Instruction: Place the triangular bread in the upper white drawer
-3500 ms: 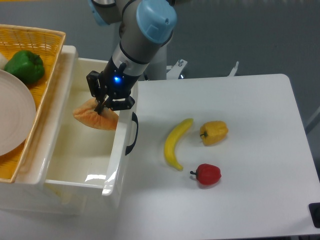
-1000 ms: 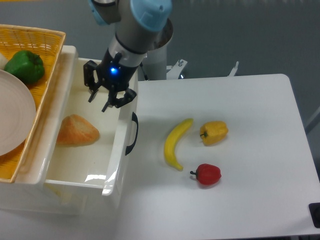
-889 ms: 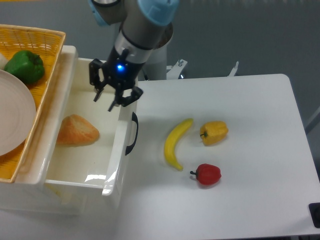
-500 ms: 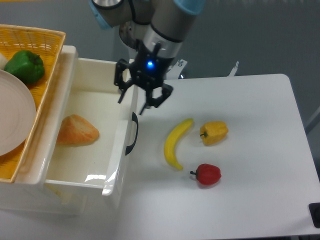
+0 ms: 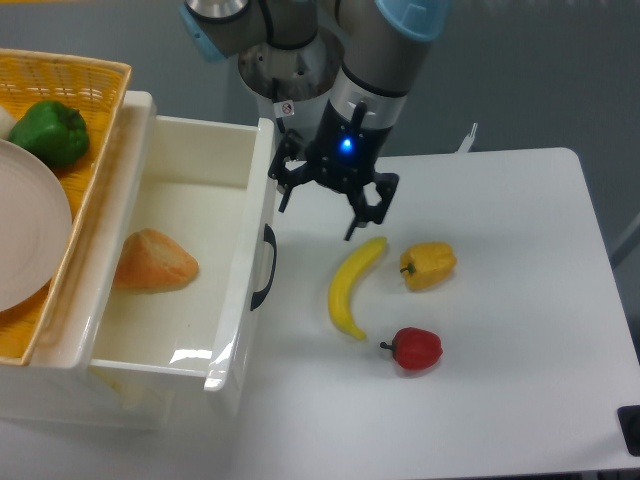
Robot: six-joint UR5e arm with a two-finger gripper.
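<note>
- Gripper (image 5: 320, 206) moved right, out of drawer (image 5: 240, 290), now over table (image 5: 500, 300) above banana (image 5: 355, 288).
- Jaws spread wide, empty.
- Bread (image 5: 153, 262) lies on drawer floor.

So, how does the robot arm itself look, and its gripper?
The arm is made of thick silver-grey tube segments with a light blue cap at the joint. A small white sticker sits on the grey base column behind. The gripper is black, with two thin fingers and a glowing blue light.

Layout: drawer left, table right.
Triangular bread (image 5: 154, 261) lies inside the upper white drawer (image 5: 243, 270); banana (image 5: 354, 287) lies on the table (image 5: 500, 300), right of the drawer.
</note>
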